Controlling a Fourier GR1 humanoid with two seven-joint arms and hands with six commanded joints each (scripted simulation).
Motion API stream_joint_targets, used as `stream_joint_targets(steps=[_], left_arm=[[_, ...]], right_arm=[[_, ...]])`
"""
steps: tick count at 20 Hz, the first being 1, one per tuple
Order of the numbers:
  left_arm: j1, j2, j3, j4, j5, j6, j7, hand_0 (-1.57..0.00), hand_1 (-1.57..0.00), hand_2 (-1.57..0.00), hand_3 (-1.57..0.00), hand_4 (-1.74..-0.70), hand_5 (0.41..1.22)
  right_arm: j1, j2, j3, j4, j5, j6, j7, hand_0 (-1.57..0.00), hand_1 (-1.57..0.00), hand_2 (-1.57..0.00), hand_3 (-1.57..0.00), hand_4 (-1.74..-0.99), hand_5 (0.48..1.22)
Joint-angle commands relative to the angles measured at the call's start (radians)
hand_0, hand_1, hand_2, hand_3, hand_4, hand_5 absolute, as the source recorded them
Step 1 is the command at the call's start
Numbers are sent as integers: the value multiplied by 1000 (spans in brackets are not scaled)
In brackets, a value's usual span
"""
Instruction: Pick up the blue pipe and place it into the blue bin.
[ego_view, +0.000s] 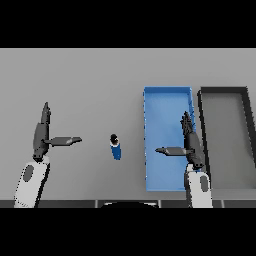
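surface: plain grey table (90, 80) | fills most of view | light: even, soft

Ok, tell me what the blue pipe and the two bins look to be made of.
Blue pipe: probably plastic, going by its even saturated blue; its dark cap could be rubber or plastic.
Blue bin: likely moulded plastic, with thin walls and a flat matte colour.
Dark bin: similar, black rim and a dull grey floor; plastic or painted metal.
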Motion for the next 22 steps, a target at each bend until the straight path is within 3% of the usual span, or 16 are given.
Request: stream_joint_targets(steps=[1, 6, 8, 11, 16, 19, 22], left_arm=[[2, -2, -1, -3, -1, 2, -6, 1, 1, 1, 1, -1006, 586], [21, -13, -21, -40, -14, 19, -6, 1, 1, 1, 1, -1006, 586], [90, 98, -64, -60, -25, -147, -112, 1, 1, 1, 1, -1011, 588], [95, 151, -80, -63, -31, -219, -138, 1, 1, 1, 1, -1010, 589], [112, 173, -93, -93, 8, -295, -165, 1, 1, 1, 1, -1023, 594], [125, 202, -143, -131, -8, -361, -153, 1, 1, 1, 1, -1024, 573], [116, 216, -193, -170, -12, -413, -90, 1, 1, 1, 1, -1040, 532]], right_arm=[[3, -1, -1, -2, -1, 1, -2, 1, 1, 1, 1, -1222, 603], [31, -27, -17, -23, -25, 21, -14, 1, 1, 1, 1, -1222, 603], [94, -111, 32, -79, 50, 73, -107, 1, 1, 1, 1, -1227, 603], [120, -139, 65, -120, 88, 92, -94, 1, 1, 1, 1, -1232, 599], [111, -143, 76, -134, 113, 80, -52, 1, 1, 1, 1, -1218, 589], [122, -148, 81, -144, 113, 87, -79, 1, 1, 1, 1, -1220, 589], [124, -155, 82, -145, 113, 97, -113, 1, 1, 1, 1, -1225, 603]])
